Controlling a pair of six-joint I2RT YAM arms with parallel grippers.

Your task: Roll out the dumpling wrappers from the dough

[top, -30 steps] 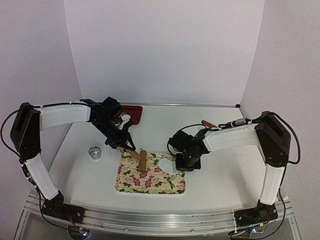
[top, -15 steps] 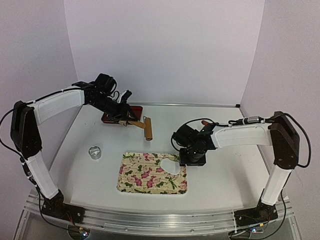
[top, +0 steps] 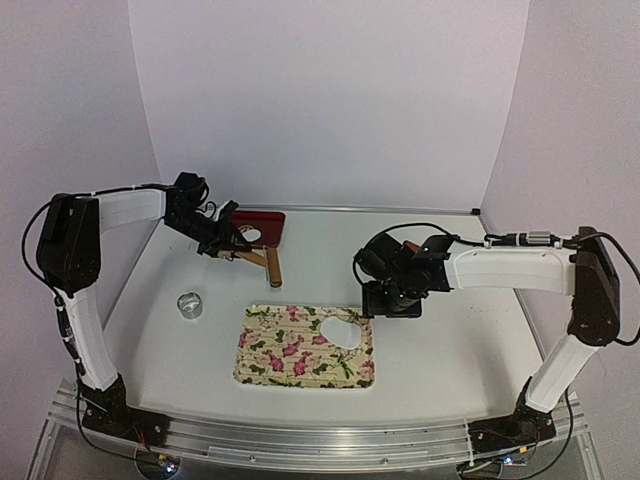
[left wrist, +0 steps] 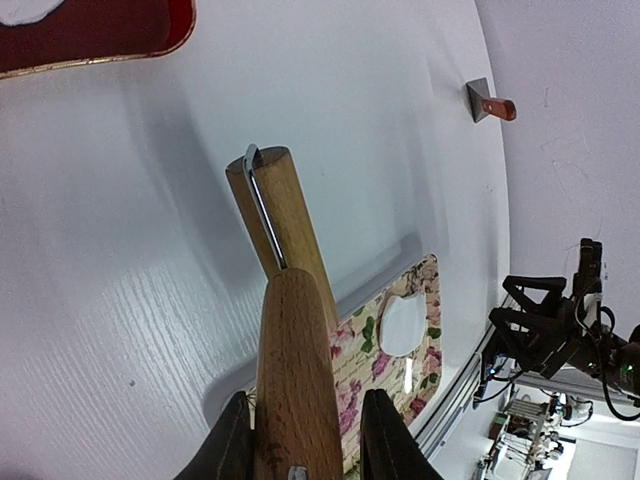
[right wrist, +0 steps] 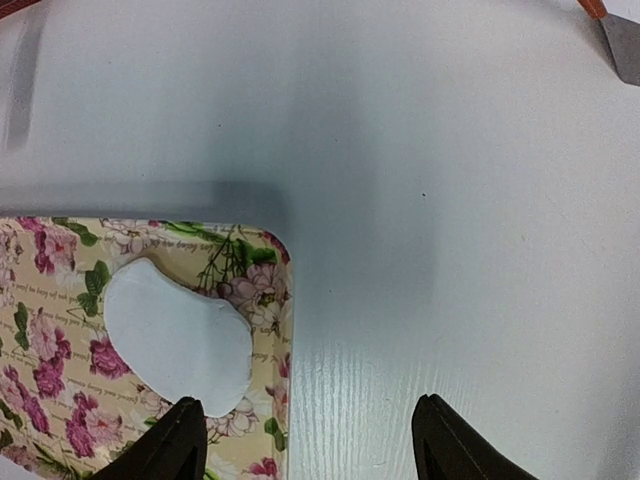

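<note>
Top view: the left gripper (top: 228,246) clamped the handle of the rolling pin (top: 262,264), the roller pointing away from it; the red tray (top: 270,221) sat just behind that gripper, bearing what appeared to be one dumpling wrapper (top: 252,235); the ring cutter (top: 190,304) lay well to its near side; the right gripper (top: 392,303) hung with jaws apart just beyond the floral mat (top: 290,352). Left wrist view: both fingers (left wrist: 232,445) pressed the wooden handle; the scraper (left wrist: 490,104) lay far ahead. Right wrist view: its fingers (right wrist: 180,440) stood wide apart, gripping nothing; the flattened dough piece (right wrist: 175,340) lay on the mat's corner just ahead of one finger.
</note>
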